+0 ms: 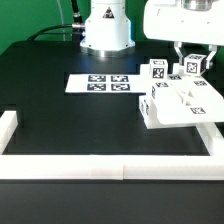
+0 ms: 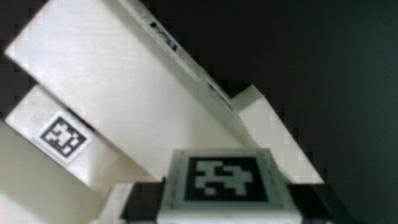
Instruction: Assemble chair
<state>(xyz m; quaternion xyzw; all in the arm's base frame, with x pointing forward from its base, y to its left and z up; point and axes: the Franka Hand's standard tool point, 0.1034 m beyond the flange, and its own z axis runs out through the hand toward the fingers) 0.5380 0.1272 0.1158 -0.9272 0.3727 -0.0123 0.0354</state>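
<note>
The Panda arm (image 1: 178, 18) comes in from the top of the exterior view, on that view's right, wrist pointing straight down over the black table (image 1: 60, 115). The gripper (image 1: 192, 66) hangs low, its dark fingers (image 1: 177, 55) dropping on either side of a small tagged white block (image 1: 193, 66). The jaws stand narrow, pinched onto that block. In the wrist view the same block (image 2: 221, 180) fills the foreground, its black-and-white tag facing the camera, a dark finger (image 2: 135, 203) hard against its side.

Just beneath sits the partly built chair (image 1: 180, 104), chunky white plastic, lying near the table's edge on the exterior view's right, close to the white border rail (image 1: 213, 140) there. It reads as a broad slab with thick blocks stacked on it, tags showing on several faces. Another tagged part (image 1: 157, 70) stands upright just beside the gripped block. Whether the held block is already seated in the assembly, I cannot tell. From the wrist view a long white bar (image 2: 125, 60) runs diagonally away, with a tagged face (image 2: 68, 135) lower down.

The marker board (image 1: 99, 83) lies flat mid-table, right up against the chair, in front of the robot's white base (image 1: 106, 30).
</note>
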